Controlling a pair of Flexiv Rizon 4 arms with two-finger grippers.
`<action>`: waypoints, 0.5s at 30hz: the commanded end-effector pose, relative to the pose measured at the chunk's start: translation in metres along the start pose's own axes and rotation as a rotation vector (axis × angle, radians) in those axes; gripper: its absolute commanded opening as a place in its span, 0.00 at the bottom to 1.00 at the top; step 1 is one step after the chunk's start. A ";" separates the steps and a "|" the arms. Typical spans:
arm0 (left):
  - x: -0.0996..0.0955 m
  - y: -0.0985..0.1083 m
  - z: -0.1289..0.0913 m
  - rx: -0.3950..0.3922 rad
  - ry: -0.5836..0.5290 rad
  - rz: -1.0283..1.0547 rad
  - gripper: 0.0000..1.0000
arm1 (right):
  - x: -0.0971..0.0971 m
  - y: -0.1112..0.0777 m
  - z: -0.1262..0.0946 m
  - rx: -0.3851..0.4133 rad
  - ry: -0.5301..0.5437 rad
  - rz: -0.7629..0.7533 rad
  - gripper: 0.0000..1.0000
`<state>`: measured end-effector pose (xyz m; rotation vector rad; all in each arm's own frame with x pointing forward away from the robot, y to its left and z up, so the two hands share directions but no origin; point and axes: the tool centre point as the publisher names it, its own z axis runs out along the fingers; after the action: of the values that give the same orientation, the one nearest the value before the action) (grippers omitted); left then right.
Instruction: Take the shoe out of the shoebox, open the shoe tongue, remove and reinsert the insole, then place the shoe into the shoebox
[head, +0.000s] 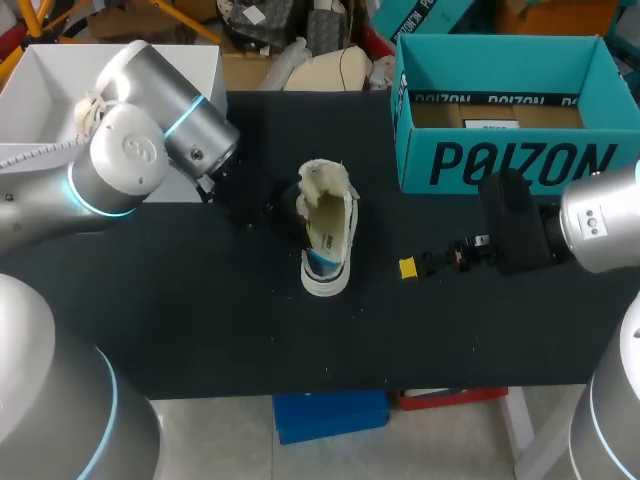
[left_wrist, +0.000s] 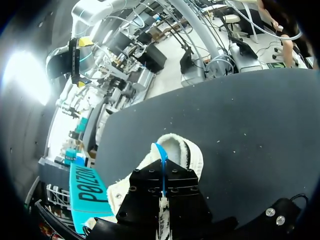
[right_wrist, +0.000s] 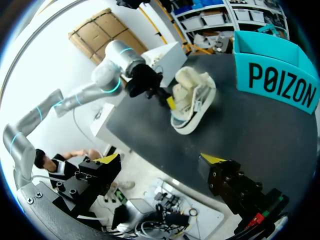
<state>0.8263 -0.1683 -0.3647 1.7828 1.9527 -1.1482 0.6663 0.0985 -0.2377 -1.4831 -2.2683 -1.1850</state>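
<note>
Head view shows a matte black table (head: 200, 330) with the shoe (head: 326, 235) lying near its middle, out of the shoebox (head: 510, 160). The shoe is a cream high-top with a smooth white rubber sole, a thick fleecy lining spilling over its collar, and a bit of blue insole (head: 321, 263) showing inside the opening. The shoebox is teal cardboard, rectangular and open-topped, with a plain brown floor, and it stands at the far right of the table, well apart from the shoe. A white box (head: 60, 90) with flat, smooth walls sits at the far left corner. The left gripper (head: 268, 205), black and blocky on a rounded silver arm, is right against the shoe's left side by the fleecy collar. From the left wrist view a thin blue strip (left_wrist: 162, 165) runs from the woolly opening back under the gripper's black body, and the gripper is clamped on that strip. The right gripper (right_wrist: 160, 159) hangs high over bare table, to the right of the shoe, its yellow-tipped fingers spread wide apart with nothing between them.
</note>
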 end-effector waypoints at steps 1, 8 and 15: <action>-0.005 0.002 -0.001 -0.005 0.014 0.005 0.00 | 0.000 -0.001 -0.002 -0.001 0.000 0.000 1.00; -0.010 0.000 0.007 0.021 0.085 0.055 0.00 | 0.000 -0.001 -0.002 -0.001 0.000 0.000 1.00; -0.005 -0.005 0.017 0.049 0.193 0.092 0.00 | 0.000 -0.001 -0.002 -0.001 0.000 0.000 1.00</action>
<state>0.8127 -0.1779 -0.3711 2.0072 1.9173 -1.0669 0.6663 0.0985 -0.2377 -1.4831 -2.2683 -1.1850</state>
